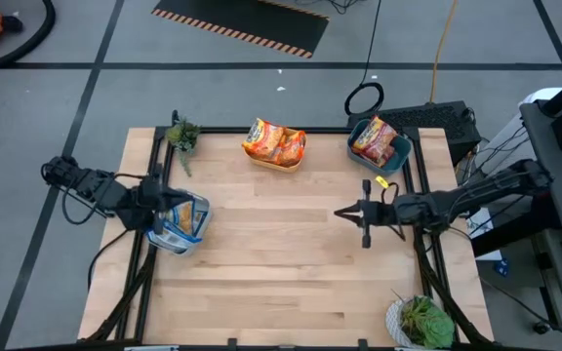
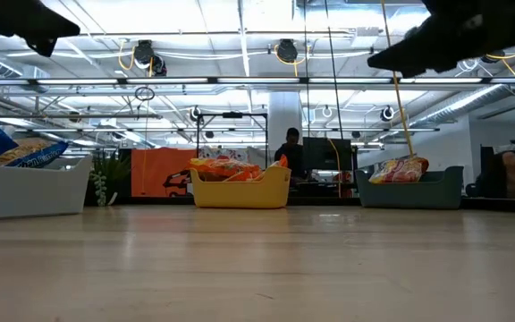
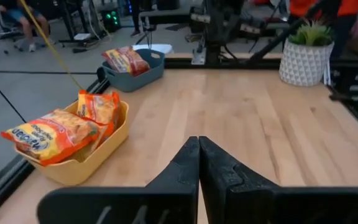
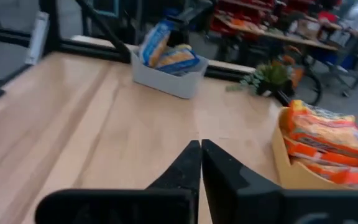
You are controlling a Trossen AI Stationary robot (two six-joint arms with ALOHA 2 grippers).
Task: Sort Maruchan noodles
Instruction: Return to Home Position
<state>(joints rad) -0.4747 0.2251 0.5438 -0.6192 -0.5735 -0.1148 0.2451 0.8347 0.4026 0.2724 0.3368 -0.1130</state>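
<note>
Noted wooden desk [image 1: 291, 283], bare across the middle. Logged three bins at its edges: grey bin [image 2: 25, 192] at left side, yellow bin [image 2: 240, 190] at far middle, teal bin [image 2: 414, 192] at far right corner.

Found left tool [image 3: 199, 165] hanging above the grey bin, fingers pressed together, pinching nothing. Found right tool [image 4: 201, 163] above the desk's right part, near the teal bin, likewise closed on nothing.

Found noodle packets [image 1: 273, 142] only inside bins, none loose on the desk: blue packets [image 4: 166, 55] in grey, orange packets [image 3: 48, 134] in yellow, red-orange packets [image 3: 126, 61] in teal.

Judged them light, crinkly and slick, with a brittle block inside. Best pinched gently at a sealed edge sticking above a rim.

Recorded glossy square wrappers, heaped at slants, printed with bold lettering.
</note>
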